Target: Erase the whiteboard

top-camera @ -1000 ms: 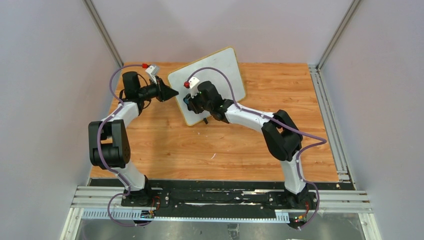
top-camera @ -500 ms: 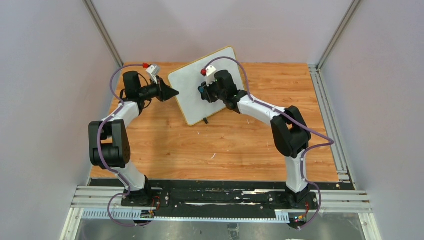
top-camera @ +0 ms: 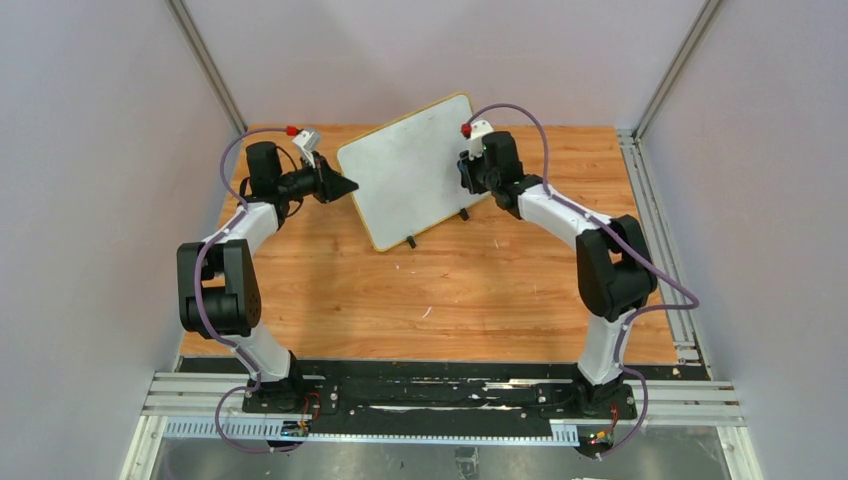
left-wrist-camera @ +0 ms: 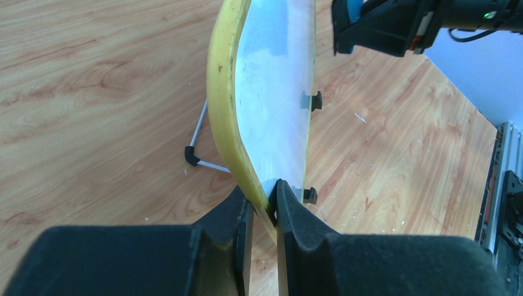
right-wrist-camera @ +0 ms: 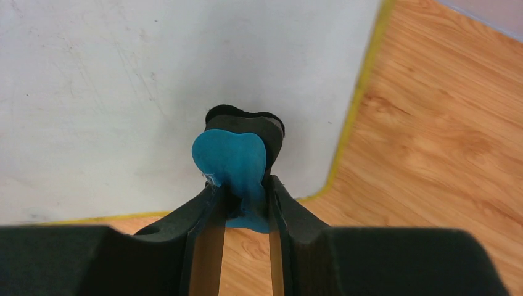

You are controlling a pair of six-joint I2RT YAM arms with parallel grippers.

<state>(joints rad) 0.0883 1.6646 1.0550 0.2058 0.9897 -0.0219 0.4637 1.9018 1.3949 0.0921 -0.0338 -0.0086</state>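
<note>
— Now that the whiteboard (top-camera: pixel 415 170), standing tilted at the far middle of the table (top-camera: pixel 450 290), shows no red marks, is the wiping done?

— Likely. The right fingers (right-wrist-camera: pixel 269 198), clamped on the blue eraser (right-wrist-camera: pixel 231 157), have swept from its near-left corner to its far-right edge. The left fingers (left-wrist-camera: pixel 280 206) pinch the yellow frame. Nothing obstructs; only its wire stand (left-wrist-camera: pixel 200 145) sits behind.

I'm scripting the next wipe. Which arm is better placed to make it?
Right. The right gripper has its jaws shut on the blue eraser, right at the whiteboard. The left gripper is clamped on the board's edge, apparently steadying it.
</note>
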